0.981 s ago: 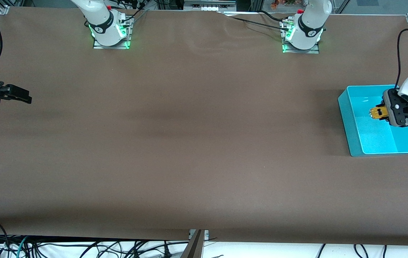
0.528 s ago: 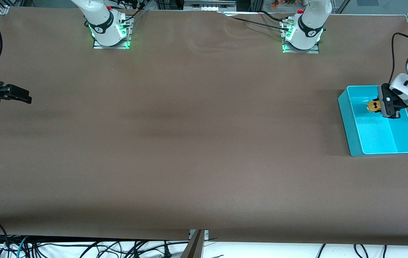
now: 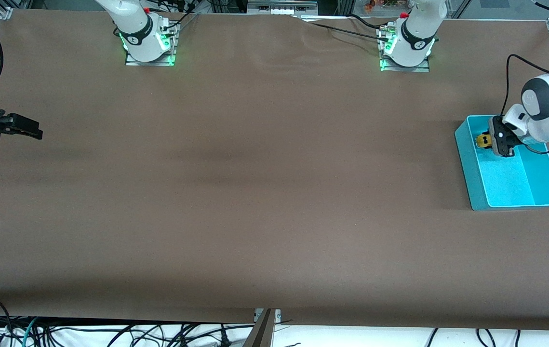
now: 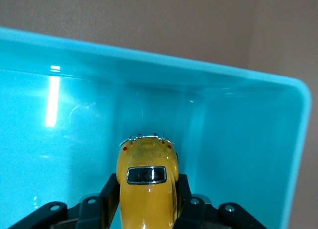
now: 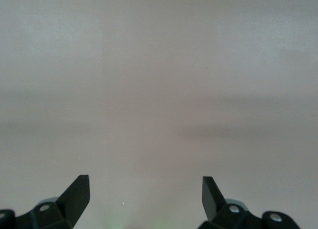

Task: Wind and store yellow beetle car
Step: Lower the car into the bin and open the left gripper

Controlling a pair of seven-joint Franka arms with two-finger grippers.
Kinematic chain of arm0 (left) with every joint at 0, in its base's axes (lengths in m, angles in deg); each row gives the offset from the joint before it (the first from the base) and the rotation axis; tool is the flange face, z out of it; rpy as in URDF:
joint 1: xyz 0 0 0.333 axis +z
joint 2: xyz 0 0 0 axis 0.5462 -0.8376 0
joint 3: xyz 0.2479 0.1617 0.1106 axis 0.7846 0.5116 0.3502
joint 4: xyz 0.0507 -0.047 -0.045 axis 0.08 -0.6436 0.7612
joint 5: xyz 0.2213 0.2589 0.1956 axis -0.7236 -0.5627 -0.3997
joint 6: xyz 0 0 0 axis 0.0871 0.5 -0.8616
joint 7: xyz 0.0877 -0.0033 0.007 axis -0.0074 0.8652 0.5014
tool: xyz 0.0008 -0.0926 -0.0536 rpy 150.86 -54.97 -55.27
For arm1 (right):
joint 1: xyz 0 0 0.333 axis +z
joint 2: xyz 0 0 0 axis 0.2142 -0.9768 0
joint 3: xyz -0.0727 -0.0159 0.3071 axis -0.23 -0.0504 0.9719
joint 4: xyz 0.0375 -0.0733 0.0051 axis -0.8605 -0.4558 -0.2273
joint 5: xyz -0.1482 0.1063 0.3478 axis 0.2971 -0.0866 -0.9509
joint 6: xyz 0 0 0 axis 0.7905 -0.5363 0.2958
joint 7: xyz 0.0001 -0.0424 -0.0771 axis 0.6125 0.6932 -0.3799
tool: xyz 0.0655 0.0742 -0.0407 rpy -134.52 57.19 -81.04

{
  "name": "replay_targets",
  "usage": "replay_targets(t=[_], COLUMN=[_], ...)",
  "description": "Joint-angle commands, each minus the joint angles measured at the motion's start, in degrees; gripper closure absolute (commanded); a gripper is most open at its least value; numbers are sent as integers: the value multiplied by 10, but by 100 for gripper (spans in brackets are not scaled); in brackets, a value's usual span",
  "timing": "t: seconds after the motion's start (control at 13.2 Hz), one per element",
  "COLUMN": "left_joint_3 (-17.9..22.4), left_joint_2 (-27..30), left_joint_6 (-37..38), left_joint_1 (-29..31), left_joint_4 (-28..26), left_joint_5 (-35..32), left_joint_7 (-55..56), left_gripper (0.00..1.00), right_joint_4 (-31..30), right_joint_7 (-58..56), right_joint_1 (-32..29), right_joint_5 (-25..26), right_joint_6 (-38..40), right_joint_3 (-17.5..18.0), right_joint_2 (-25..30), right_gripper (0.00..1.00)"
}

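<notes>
Left hand [image 3: 491,140]: fingers clamped on the yellow beetle car [image 4: 147,184], inside the cyan bin [image 3: 466,159].
Right hand [image 5: 145,191]: waiting, fingers spread wide, holding nothing, over the table [image 3: 255,193].

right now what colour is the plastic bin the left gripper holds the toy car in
Cyan, clearest in the left wrist view: the cyan plastic bin surrounds the tiny yellow beetle car.

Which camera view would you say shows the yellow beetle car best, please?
The left wrist view: the yellow beetle car fills the centre, clamped in the left gripper inside the cyan bin. The front view shows only a tiny yellow speck. The right wrist view shows just bare table and the open right gripper.
</notes>
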Motion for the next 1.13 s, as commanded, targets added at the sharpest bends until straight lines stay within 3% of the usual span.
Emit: replay_targets(t=[0.0, 0.08, 0.15, 0.45, 0.6, 0.75, 0.91, 1.06], left_joint_3=[-9, -9, -9, -22, -49, -54, -53, -54], left_joint_2=[-23, -32, -33, 29, 63, 81, 94, 95], left_joint_6=[-32, -41, -43, -28, 20, 76, 82, 169], left_joint_1=[12, 13, 15, 11, 6, 5, -22, -59], left_joint_4=[3, 6, 6, 14, 53, 80, 94, 174], left_joint_5=[-15, -14, -14, 4, 15, 64, 97, 102], left_joint_7=[-9, -5, -5, 5, 11, 11, 33, 136], left_gripper=[83, 5, 0, 0, 0, 0, 0, 0], right_joint_4=[-2, -2, -1, -1, -1, -1, -1, -1], right_joint_7=[5, 5, 5, 6, 6, 5, 5, 6], right_joint_1=[-3, -3, -3, -3, -3, -3, -3, -3], right_joint_5=[1, 1, 1, 1, 1, 1, 1, 1], right_joint_6=[-1, -2, -2, -1, -2, -3, -2, -2], right_joint_3=[2, 2, 2, 2, 2, 3, 3, 3], right_joint_2=[3, 3, 3, 3, 3, 3, 3, 3], right_gripper=[0, 0, 0, 0, 0, 0, 0, 0])
